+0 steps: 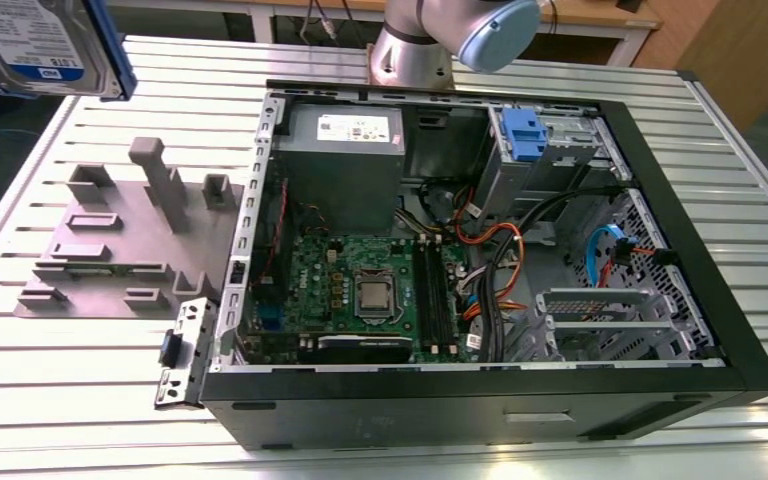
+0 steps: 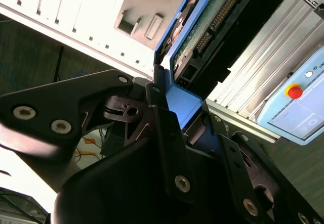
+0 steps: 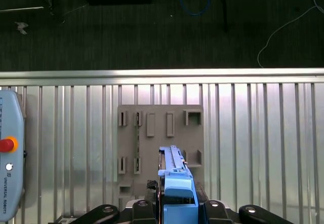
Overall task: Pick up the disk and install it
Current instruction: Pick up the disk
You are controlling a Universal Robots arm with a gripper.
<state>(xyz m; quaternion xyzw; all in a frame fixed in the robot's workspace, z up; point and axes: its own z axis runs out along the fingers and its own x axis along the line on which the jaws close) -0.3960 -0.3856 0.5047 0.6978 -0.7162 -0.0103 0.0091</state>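
The slatted table [image 1: 77, 400] carries a grey holder block [image 3: 160, 125] beneath the gripper [image 3: 177, 206], a control tablet [image 3: 10, 128] to one side, and an open computer case [image 1: 491, 410] farther off.

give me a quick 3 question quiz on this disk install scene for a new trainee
1. Fill in: in the exterior view, the grey fixture stands on the table at the computer case's ___ side (that view's left or right).
2. In the first wrist view, what does the claw grip? A the grey fixture; B the disk; C nothing.
3. True or false: the computer case lies open, its board showing.

Key: 1 left; 2 B; 3 true.
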